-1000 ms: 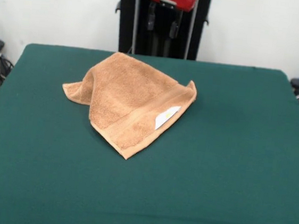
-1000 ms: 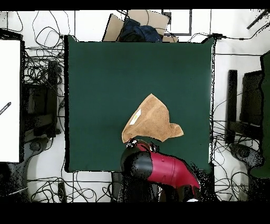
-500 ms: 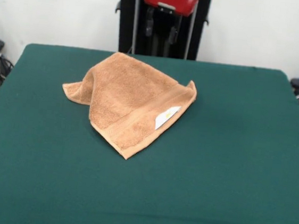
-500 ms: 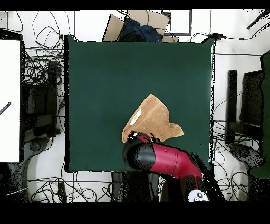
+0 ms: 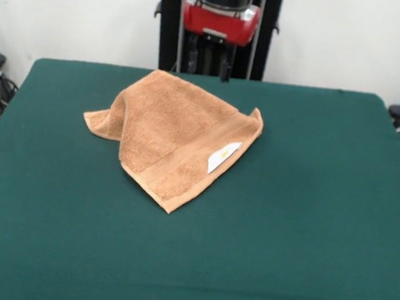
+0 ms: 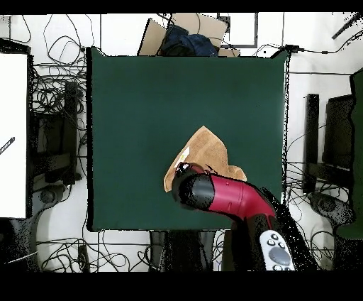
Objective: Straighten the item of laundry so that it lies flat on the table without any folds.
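The orange-tan towel point(image 5: 173, 136) lies crumpled on the dark green table point(image 5: 305, 240), folded over itself into a rough triangle with one point toward the camera. Its white label point(image 5: 222, 157) faces up on the right fold. My gripper point(image 5: 210, 65) hangs under the red wrist, well above the table and over the towel's robot-side part; its fingers stand apart and hold nothing. In the overhead view the red arm point(image 6: 227, 199) covers the towel's point(image 6: 207, 150) robot-side part and hides the gripper.
The towel sits on the robot's half of the table point(image 6: 142, 106). The black pedestal point(image 5: 171, 25) stands behind the far edge. Cables, a cardboard box point(image 6: 186, 32) and a white panel point(image 6: 14, 135) lie off the table.
The arm has come down and moved out over the towel's robot-side edge; the gripper is lower in the front view. The towel has not moved.
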You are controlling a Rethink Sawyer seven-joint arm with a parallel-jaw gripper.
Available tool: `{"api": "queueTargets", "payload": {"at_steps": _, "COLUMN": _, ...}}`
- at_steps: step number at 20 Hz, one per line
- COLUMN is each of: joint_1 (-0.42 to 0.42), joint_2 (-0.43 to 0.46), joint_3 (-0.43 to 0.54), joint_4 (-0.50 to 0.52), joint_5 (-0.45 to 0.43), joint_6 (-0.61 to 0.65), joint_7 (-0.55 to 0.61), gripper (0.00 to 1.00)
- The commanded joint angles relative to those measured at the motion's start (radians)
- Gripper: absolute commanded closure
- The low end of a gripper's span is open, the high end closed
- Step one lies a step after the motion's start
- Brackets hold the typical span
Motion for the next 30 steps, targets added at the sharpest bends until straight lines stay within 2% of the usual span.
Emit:
{"api": "queueTargets", "payload": {"at_steps": 1, "joint_1": -0.022, "joint_2": 0.101, "joint_3": 0.133, "joint_4": -0.111, "joint_5": -0.045, "joint_6": 0.107, "joint_7": -0.056, "gripper": 0.00}}
{"api": "queueTargets", "payload": {"at_steps": 18, "joint_1": -0.070, "joint_2": 0.143, "joint_3": 0.187, "joint_4": -0.157, "joint_5": -0.075, "joint_6": 0.132, "joint_7": -0.069, "gripper": 0.00}}
{"api": "queueTargets", "payload": {"at_steps": 26, "joint_1": -0.050, "joint_2": 0.138, "joint_3": 0.185, "joint_4": -0.235, "joint_5": -0.100, "joint_6": 0.251, "joint_7": -0.108, "gripper": 0.00}}
{"api": "queueTargets", "payload": {"at_steps": 30, "joint_1": -0.050, "joint_2": 0.144, "joint_3": 0.195, "joint_4": -0.250, "joint_5": -0.112, "joint_6": 0.271, "joint_7": -0.103, "gripper": 0.00}}
